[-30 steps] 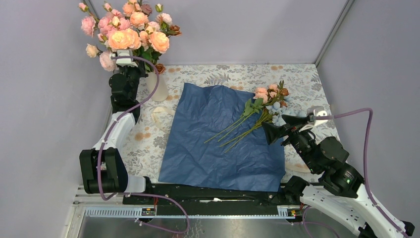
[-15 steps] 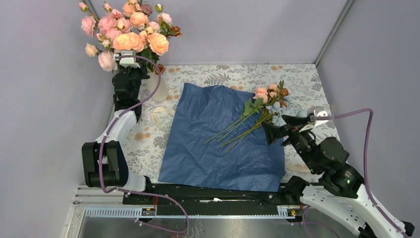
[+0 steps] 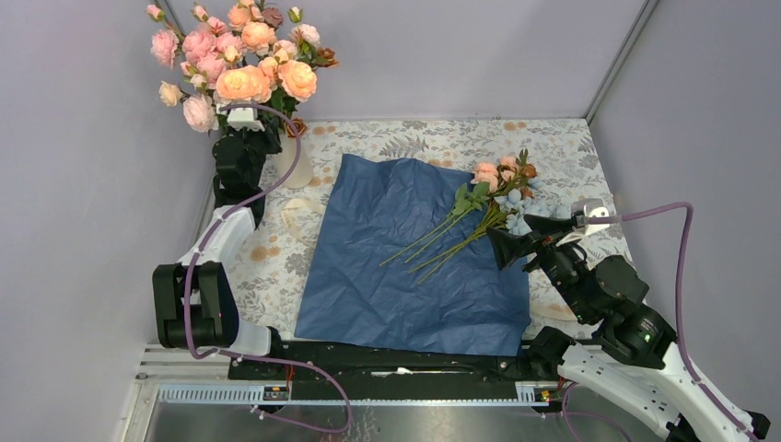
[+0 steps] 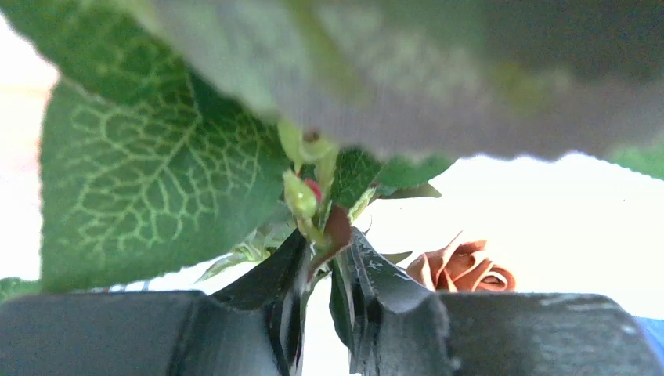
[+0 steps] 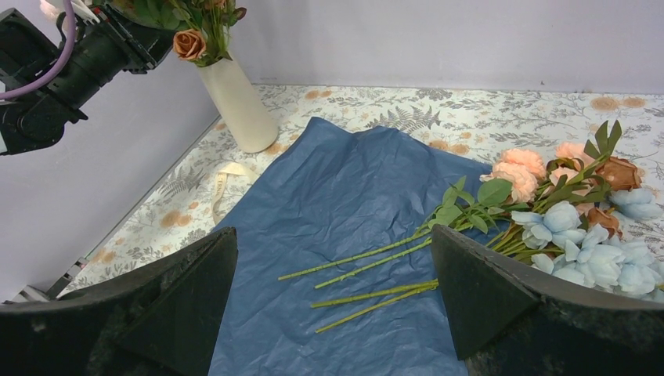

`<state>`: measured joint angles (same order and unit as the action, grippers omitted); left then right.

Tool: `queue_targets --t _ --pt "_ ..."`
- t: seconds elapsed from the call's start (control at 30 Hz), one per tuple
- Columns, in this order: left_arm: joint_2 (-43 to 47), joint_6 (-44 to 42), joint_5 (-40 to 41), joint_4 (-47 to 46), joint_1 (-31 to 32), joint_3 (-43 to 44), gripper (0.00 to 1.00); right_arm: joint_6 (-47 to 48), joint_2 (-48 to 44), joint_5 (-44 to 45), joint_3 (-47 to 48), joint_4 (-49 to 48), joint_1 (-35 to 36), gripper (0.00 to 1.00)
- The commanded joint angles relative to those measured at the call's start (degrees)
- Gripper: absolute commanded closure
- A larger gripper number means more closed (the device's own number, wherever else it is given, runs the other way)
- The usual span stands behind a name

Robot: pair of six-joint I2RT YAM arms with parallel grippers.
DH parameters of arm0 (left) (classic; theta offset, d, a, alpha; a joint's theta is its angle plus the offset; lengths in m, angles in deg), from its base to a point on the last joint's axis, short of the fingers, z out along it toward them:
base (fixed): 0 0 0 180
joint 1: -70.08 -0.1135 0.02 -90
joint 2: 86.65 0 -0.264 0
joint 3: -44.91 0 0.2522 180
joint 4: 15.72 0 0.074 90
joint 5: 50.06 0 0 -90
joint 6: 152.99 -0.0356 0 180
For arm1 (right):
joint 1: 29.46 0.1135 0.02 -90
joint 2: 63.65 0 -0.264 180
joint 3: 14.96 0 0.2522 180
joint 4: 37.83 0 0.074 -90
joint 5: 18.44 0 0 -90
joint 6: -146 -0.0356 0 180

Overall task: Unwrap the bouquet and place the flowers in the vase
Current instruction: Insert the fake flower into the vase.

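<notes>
The off-white vase (image 3: 297,164) stands at the back left, and a tall bunch of peach and pink flowers (image 3: 241,55) rises above it. My left gripper (image 3: 243,127) is at the foot of that bunch, its jaws a little open around a green stem (image 4: 321,235), next to a brown rose (image 4: 462,270). The bouquet's navy paper (image 3: 396,267) lies spread flat. More flowers (image 3: 493,193), pale blue, peach and brown, lie on its right edge with stems pointing left. My right gripper (image 5: 333,235) hangs wide open and empty above those stems (image 5: 368,262).
A cream ribbon (image 3: 293,214) lies loose on the patterned tablecloth (image 3: 433,138) between vase and paper. Grey walls close in the back and both sides. Large leaves cover the top and left of the left wrist view.
My left gripper has shifted slightly right and nearer with the bunch at the vase, and its jaws have parted a little. The right arm has not moved.
</notes>
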<state>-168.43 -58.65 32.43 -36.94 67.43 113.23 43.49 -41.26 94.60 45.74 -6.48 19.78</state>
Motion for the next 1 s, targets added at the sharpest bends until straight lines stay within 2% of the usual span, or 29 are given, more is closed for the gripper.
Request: queue_targets --t 0.0,0.13,0.27,0.4,0.6,0.63,0.83,0.97 --pt "2.9 0.0 -0.2 0.7 0.2 -0.8 0.76 -0.5 -0.8 0.8 -0.2 -1.3 0.0 0.0" --pt "4.0 -0.4 -0.4 1.7 0.2 -1.2 0.65 -0.7 -1.0 0.8 -0.4 -1.3 0.0 0.0" --pt "5.8 -0.5 -0.4 2.8 0.1 -2.1 0.43 -1.0 -1.4 0.9 -0.9 -1.2 0.0 0.0" --pt "8.5 -0.2 0.1 5.7 0.2 -2.8 0.3 -1.0 -1.3 1.3 -0.7 -0.5 0.0 0.0" --pt "15.3 1.1 2.6 14.4 0.5 -5.2 0.12 -0.9 0.1 1.4 0.3 1.6 -0.1 0.0" --pt "16.8 1.5 2.4 15.2 0.6 -6.3 0.06 -1.0 0.2 1.3 0.3 1.6 0.0 0.0" --pt "26.4 3.2 3.7 27.1 2.2 -7.6 0.01 -2.7 1.8 1.4 0.8 1.6 0.0 0.0" --pt "31.9 6.6 4.5 33.2 2.2 -8.1 0.01 -6.2 2.9 4.9 0.9 2.2 0.0 0.0"
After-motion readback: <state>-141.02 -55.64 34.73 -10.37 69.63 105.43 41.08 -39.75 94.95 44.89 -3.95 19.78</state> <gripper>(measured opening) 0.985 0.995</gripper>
